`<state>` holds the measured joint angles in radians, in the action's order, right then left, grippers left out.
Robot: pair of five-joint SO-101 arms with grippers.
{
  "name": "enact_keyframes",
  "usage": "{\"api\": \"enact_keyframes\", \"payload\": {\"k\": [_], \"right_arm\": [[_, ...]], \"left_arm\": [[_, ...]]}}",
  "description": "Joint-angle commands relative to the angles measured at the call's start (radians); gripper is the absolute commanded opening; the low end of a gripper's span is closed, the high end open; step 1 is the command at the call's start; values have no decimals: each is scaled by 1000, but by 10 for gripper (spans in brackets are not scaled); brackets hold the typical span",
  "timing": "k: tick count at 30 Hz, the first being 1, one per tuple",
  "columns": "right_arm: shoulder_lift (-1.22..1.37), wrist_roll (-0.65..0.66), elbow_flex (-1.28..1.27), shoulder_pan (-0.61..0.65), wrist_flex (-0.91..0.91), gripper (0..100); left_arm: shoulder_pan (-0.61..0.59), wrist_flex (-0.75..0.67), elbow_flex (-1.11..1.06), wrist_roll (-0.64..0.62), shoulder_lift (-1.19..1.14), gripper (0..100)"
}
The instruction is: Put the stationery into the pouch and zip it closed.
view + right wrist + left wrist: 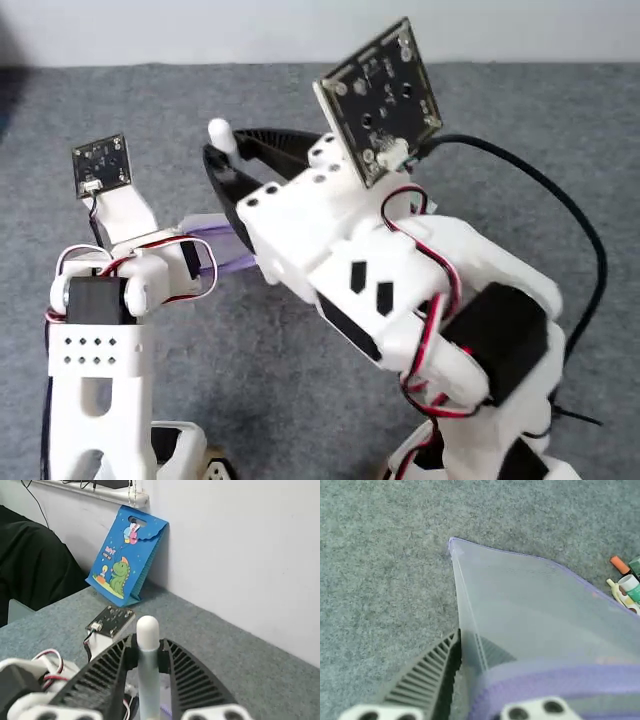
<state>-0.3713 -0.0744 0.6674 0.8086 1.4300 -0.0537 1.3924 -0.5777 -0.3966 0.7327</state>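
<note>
- The right gripper (148,649) pinches a white-capped pen (148,630) upright between its jaws, above the bench (260,680).
- The left gripper (480,680) is clamped on the purple zipper edge of the clear pouch (535,615), on the bench's left half.
- More stationery (626,580) lies near the pouch.
- A blue gift bag (127,555) leans on the wall at the bench's edge.

Nothing can be read clearly. The blue gift bag (127,560) against the wall has a short line of yellow lettering above its green dinosaur picture, too small to make out. The circuit board (383,95) on the arm carries tiny markings, also illegible.
</note>
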Motion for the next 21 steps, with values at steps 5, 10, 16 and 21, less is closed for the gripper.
{"api": "enact_keyframes", "payload": {"k": [5, 10, 16, 21], "right_arm": [[-139, -9, 5, -8, 197, 8], [-176, -8, 5, -13, 269, 8], [-239, -8, -2, -8, 366, 8], [-429, 34, -209, -8, 364, 8]], "left_arm": [[8, 3, -5, -14, 0, 12], [8, 3, -19, -17, 2, 12], [8, 3, -18, -49, 2, 12], [8, 0, -19, -49, 2, 12]]}}
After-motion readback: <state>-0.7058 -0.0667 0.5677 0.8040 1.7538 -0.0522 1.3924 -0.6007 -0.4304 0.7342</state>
